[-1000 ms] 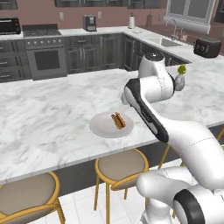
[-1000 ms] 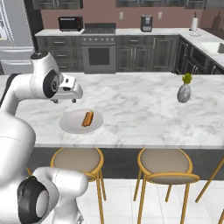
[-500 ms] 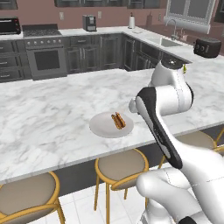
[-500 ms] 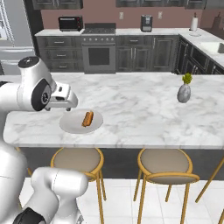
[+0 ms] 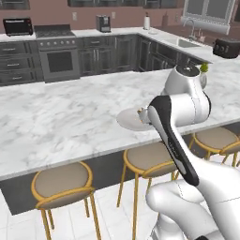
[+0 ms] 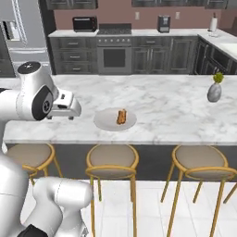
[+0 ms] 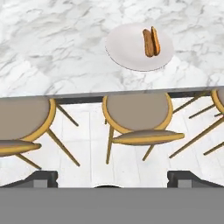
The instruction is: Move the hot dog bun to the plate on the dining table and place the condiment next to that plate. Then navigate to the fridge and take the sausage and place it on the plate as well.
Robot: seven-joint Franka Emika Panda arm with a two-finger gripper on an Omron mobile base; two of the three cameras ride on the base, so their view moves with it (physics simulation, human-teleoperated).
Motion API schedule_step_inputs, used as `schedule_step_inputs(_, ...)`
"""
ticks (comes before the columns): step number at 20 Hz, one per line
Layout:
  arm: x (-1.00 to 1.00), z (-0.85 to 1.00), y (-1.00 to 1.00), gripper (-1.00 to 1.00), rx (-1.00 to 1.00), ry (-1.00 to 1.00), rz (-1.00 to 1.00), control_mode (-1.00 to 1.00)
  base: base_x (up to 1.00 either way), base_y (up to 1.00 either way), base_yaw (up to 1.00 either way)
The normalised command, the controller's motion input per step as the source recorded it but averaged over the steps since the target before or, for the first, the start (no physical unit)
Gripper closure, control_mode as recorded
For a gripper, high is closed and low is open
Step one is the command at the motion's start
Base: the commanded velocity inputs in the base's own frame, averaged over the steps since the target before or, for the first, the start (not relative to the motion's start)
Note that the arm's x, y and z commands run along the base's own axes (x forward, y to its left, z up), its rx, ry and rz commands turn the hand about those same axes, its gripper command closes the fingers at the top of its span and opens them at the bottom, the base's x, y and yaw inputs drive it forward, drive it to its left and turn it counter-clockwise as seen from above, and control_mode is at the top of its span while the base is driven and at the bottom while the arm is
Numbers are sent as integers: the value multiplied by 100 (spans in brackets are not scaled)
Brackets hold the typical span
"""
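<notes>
The hot dog bun (image 7: pixel 151 42) lies on the round white plate (image 7: pixel 131 50) near the front edge of the marble dining table (image 7: pixel 52 48). The right base view shows the same bun (image 6: pixel 121 115) on the plate (image 6: pixel 107 121), and the left base view shows part of the plate (image 5: pixel 127 120) behind my arm. My gripper (image 7: pixel 114 179) hangs open and empty out over the stools, in front of the table edge and left of the plate; its hand (image 6: pixel 65 107) is held well above table height. The fridge (image 6: pixel 16 34) stands at the far left. The condiment and the sausage are out of view.
Gold-framed stools (image 7: pixel 138 116) line the table's front (image 6: pixel 112 159). A grey vase with a plant (image 6: pixel 214 90) stands on the table's right end. Dark cabinets, a stove (image 6: pixel 115 55) and a back counter run along the wall.
Both base views have shifted, so the base has driven. My arm has drawn back from above the plate to the table's front edge. The gripper stays open.
</notes>
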Motion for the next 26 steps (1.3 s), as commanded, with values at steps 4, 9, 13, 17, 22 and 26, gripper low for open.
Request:
schedule_step_inputs(4,0,0,0,-100,0,0,0,100,-100,100,1)
schedule_step_inputs(9,0,0,0,-100,0,0,0,100,-88,100,2)
schedule_step_inputs(13,0,0,0,-100,0,0,0,100,-61,100,3)
schedule_step_inputs(17,0,0,0,-100,0,0,0,100,-24,100,4)
schedule_step_inputs(22,0,0,0,-100,0,0,0,100,0,100,2)
schedule_step_inputs(26,0,0,0,-100,0,0,0,100,9,100,0)
